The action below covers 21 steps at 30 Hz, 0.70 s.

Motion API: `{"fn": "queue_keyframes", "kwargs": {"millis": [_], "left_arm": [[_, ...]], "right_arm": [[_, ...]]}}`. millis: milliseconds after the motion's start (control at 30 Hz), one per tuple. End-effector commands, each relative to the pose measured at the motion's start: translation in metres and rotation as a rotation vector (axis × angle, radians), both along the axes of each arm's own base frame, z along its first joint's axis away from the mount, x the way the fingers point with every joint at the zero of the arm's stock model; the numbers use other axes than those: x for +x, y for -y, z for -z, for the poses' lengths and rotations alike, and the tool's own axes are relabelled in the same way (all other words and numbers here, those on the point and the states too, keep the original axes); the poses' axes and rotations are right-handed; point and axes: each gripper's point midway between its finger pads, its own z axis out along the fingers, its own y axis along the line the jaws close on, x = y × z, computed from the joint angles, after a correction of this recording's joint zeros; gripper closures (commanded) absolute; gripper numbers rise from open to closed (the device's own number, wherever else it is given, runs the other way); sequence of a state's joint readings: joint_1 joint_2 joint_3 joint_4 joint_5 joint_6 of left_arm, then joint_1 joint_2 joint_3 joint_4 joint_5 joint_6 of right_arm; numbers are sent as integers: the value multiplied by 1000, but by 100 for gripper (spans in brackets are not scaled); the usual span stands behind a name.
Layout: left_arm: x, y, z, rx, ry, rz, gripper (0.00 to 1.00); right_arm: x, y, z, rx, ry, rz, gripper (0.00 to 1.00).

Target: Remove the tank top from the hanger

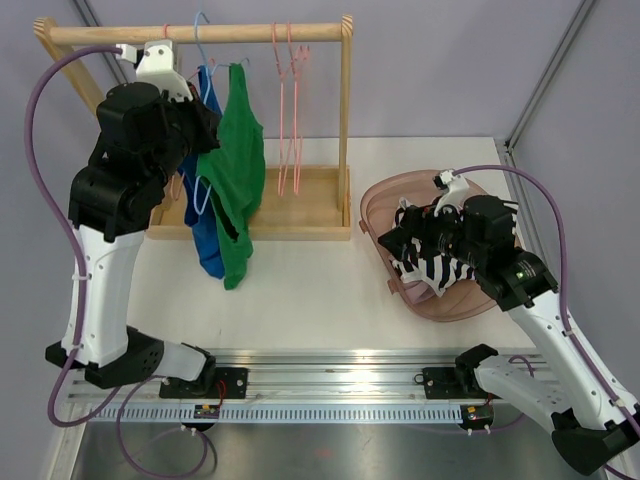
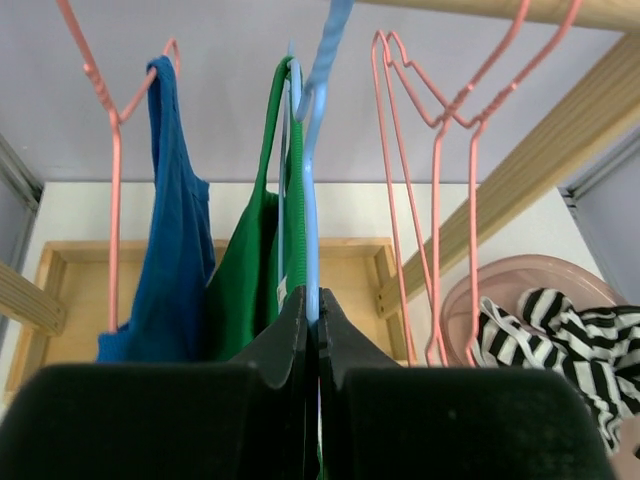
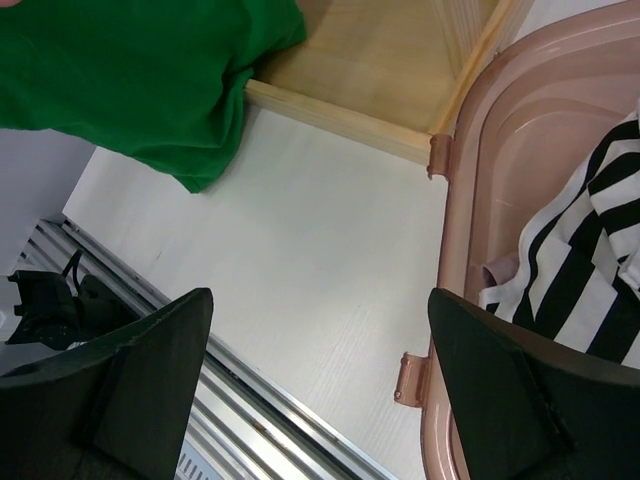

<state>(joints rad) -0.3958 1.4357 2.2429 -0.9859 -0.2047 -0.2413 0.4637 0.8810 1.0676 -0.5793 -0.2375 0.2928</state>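
A green tank top (image 1: 236,170) hangs from a light blue wire hanger (image 1: 201,40) on the wooden rack rail (image 1: 250,33). In the left wrist view the green top (image 2: 240,290) drapes over the blue hanger (image 2: 312,150). My left gripper (image 1: 203,122) is shut on that hanger's wire (image 2: 313,300), just beside the green fabric. My right gripper (image 1: 396,246) is open and empty (image 3: 320,330), high over the table at the left rim of the pink basket, apart from the green top's hem (image 3: 120,70).
A blue tank top (image 1: 206,240) hangs on a pink hanger (image 2: 113,200) left of the green one. Empty pink hangers (image 1: 290,110) hang to the right. The rack's wooden base tray (image 1: 300,225) lies below. The pink basket (image 1: 378,200) holds a black-and-white striped cloth (image 1: 437,268).
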Motion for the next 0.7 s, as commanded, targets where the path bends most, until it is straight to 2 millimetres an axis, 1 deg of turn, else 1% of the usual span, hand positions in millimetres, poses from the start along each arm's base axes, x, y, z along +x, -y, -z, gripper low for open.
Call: {"fn": "queue_keyframes", "kwargs": {"millis": [0, 33, 67, 100, 133, 167, 200, 233, 267, 300, 333, 367, 400, 433, 467, 500, 533, 567, 600, 633, 667], "left_arm": [[-24, 8, -5, -75, 34, 59, 100], [-40, 3, -8, -96, 55, 61, 100], [-45, 3, -4, -116, 56, 66, 100], [-45, 6, 20, -106, 6, 72, 100], [-51, 9, 30, -114, -9, 90, 100], [-69, 5, 24, -144, 25, 109, 100], [-76, 8, 33, -151, 10, 137, 100], [-77, 11, 61, -143, -47, 142, 100], [-93, 7, 58, -172, -16, 158, 100], [-99, 6, 70, -177, -34, 164, 100], [-104, 4, 78, -187, -45, 163, 100], [-115, 2, 96, -213, -58, 163, 100], [-120, 3, 105, -224, -65, 175, 100], [-127, 6, 112, -238, -75, 204, 100], [-128, 7, 136, -244, -120, 196, 100], [-140, 9, 137, -266, -108, 236, 100], [-148, 14, 145, -279, -126, 278, 100], [-150, 19, 162, -288, -166, 296, 100], [-162, 27, 167, -304, -182, 361, 100], [-166, 32, 174, -313, -202, 393, 100], [-169, 37, 189, -323, -246, 413, 100]], "right_arm": [[-4, -12, -28, 83, 71, -66, 4], [-5, -16, -29, 99, 73, -83, 1], [-10, -22, -31, 125, 72, -123, 0], [-11, -28, -32, 161, 74, -143, 1], [-13, -32, -33, 183, 77, -165, 0], [-19, -39, -35, 224, 57, -209, 0], [-19, -44, -32, 250, 64, -229, 0], [-20, -47, -31, 273, 60, -247, 1], [-23, -52, -29, 296, 47, -279, 1], [-24, -55, -16, 323, -3, -278, 1], [-21, -59, -21, 355, 27, -288, 0], [-18, -62, -16, 371, 16, -290, 1], [-14, -65, -13, 414, 18, -284, 1], [-12, -67, -10, 437, 12, -279, 1], [-11, -69, -6, 460, 4, -282, 1], [-9, -74, 0, 504, -1, -291, 1], [-9, -77, 3, 518, -4, -299, 1], [-8, -85, 11, 521, -28, -300, 1], [-8, -90, 13, 518, -25, -304, 1], [-8, -95, 17, 508, -26, -306, 1], [-13, -109, 21, 483, -17, -320, 1]]}}
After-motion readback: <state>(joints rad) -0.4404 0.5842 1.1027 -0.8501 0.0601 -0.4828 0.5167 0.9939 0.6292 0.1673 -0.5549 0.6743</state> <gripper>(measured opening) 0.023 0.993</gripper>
